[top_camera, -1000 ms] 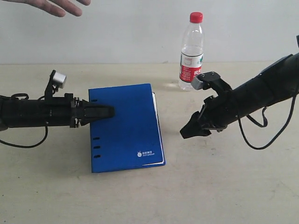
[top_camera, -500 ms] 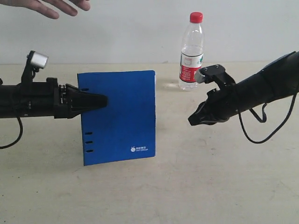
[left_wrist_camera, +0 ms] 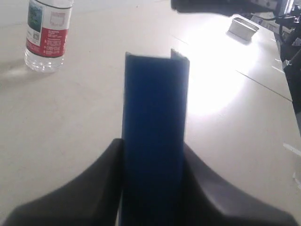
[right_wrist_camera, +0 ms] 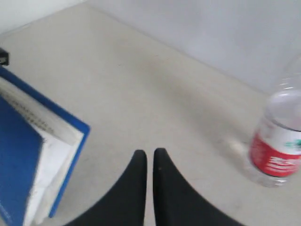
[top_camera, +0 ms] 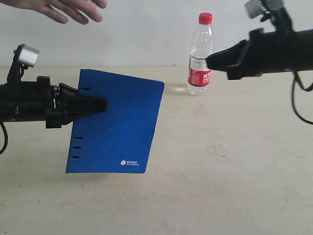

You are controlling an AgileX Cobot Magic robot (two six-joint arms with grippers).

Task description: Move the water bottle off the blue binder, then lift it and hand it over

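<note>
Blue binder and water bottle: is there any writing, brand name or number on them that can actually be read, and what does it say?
Blue binder: small white logo with a line of print near its lower edge; too small to read.
Water bottle: red-and-white label with white print and a green mark; blurred in every view, unreadable.
No text can be read anywhere in these pictures.

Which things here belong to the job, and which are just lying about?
Job: bottle; binder, clamped in the left gripper; right gripper, empty; person's hand, probably the receiver.
Lying about: small white box, seen only in the left wrist view.
</note>
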